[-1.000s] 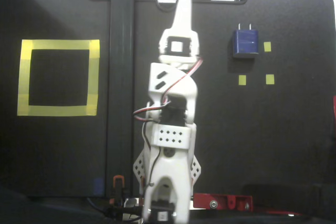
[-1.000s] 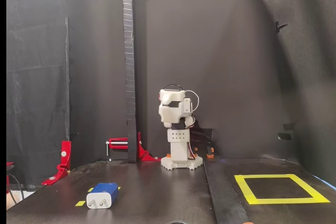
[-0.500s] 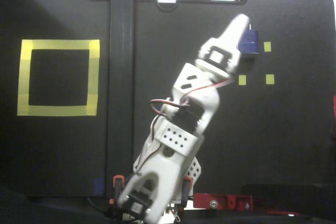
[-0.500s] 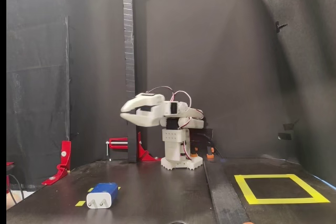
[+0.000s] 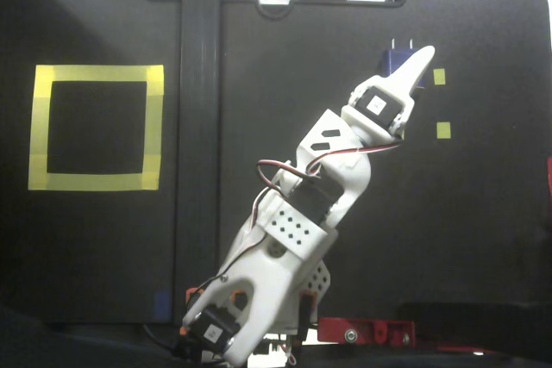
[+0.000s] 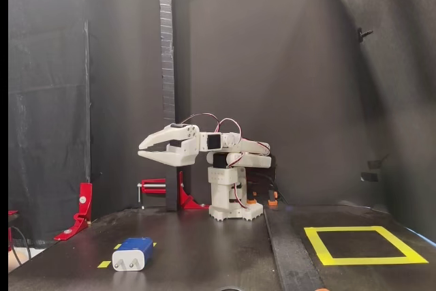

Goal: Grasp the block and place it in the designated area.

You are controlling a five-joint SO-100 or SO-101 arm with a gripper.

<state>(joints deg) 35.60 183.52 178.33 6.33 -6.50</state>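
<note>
Block lies flat on the black table up front, by small yellow tape marks, untouched. Behind and well above it the gripper hangs, jaws closed, empty, lined up for descent. Designated area sits well apart, empty.

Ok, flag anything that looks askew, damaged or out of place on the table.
Nothing stands out. The block lies flat and intact among the small tape marks, prongs pointing away from the arm's base. The yellow square is whole and holds nothing. The claw hangs closed well above the block.
</note>
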